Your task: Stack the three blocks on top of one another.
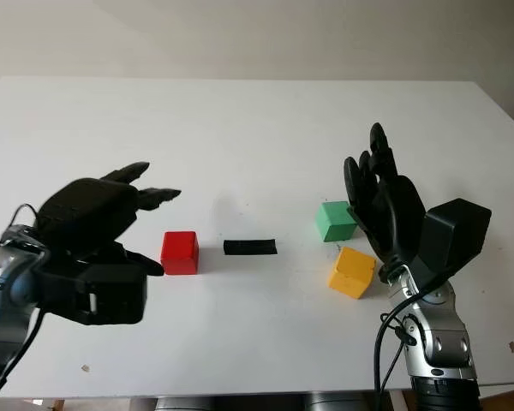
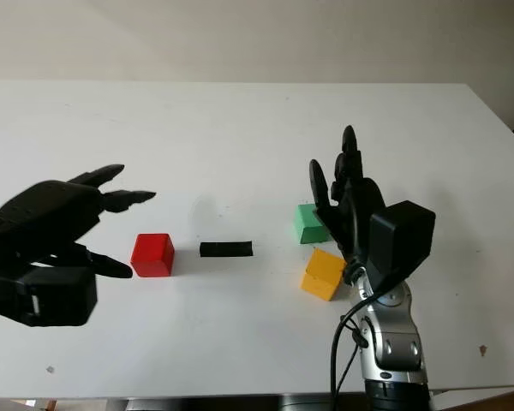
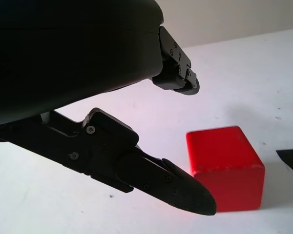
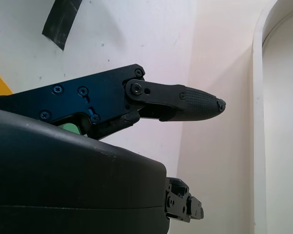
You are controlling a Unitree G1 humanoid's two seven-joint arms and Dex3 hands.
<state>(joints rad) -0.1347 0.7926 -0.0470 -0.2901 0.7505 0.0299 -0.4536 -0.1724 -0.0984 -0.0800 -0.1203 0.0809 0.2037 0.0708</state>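
Three blocks [image 1: 179,252] apart on table [image 1: 240,128]

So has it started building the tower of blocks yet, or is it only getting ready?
Nothing is stacked yet. The red block, green block and yellow block all sit separately on the white table. The left hand is open beside the red block, not gripping it. The right hand is open by the green and yellow blocks. All grasping and stacking is left.

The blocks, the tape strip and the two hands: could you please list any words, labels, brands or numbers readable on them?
None can be read: the red block, green block, yellow block, black tape strip, left hand and right hand are all plain and unmarked.
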